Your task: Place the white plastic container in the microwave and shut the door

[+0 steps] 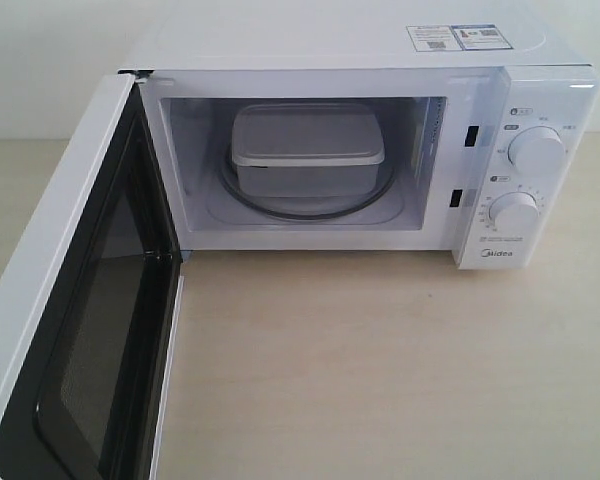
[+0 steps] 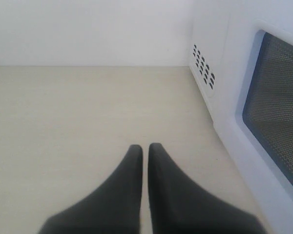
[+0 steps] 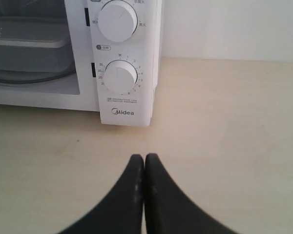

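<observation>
The white plastic container [image 1: 306,147] sits on the glass turntable [image 1: 310,205] inside the microwave [image 1: 380,60], lid on. The door [image 1: 75,300] stands swung wide open at the left, its black inner face toward the room. Neither gripper shows in the exterior view. My left gripper [image 2: 145,148] is shut and empty over the table, beside the door's outer window [image 2: 278,102]. Shut and empty too, my right gripper [image 3: 144,158] hovers over the table in front of the lower dial [image 3: 119,77]; the container [image 3: 29,41] shows in the cavity.
The pale wooden table [image 1: 380,370] stretches in front of the microwave. Two round dials [image 1: 536,152] sit on the right panel. Vent holes [image 2: 203,67] mark the microwave's side wall. A white wall stands behind.
</observation>
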You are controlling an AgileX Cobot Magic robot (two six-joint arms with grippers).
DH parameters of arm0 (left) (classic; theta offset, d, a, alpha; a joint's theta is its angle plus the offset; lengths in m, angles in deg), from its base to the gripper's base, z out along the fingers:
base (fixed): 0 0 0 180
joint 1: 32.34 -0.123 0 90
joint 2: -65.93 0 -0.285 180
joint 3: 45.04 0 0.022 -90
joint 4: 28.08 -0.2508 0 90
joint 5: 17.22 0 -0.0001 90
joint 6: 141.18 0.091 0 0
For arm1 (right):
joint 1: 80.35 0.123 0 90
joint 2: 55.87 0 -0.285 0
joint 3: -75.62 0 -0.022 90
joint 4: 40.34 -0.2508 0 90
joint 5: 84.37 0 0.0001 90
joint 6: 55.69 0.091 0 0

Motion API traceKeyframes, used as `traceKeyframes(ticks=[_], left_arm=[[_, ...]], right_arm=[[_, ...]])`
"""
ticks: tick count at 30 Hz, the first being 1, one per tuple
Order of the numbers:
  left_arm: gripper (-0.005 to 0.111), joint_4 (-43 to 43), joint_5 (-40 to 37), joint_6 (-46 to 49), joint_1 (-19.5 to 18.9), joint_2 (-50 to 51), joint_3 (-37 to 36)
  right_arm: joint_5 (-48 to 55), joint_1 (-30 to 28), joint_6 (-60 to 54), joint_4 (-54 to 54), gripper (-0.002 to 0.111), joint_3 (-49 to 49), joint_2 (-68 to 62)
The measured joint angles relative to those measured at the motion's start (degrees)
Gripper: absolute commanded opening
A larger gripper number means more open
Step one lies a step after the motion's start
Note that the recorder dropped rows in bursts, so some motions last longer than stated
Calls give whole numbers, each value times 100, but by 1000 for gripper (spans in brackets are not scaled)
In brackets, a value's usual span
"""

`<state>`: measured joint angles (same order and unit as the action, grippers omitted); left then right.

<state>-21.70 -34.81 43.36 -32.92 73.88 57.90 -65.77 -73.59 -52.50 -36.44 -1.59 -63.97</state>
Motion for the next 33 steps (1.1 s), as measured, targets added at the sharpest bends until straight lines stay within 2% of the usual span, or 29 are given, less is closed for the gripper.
traceKeyframes(ticks=[33], left_arm=[[4,0,0,0,0,0,0]], right_arm=[[11,0,64,13,0,0,0]])
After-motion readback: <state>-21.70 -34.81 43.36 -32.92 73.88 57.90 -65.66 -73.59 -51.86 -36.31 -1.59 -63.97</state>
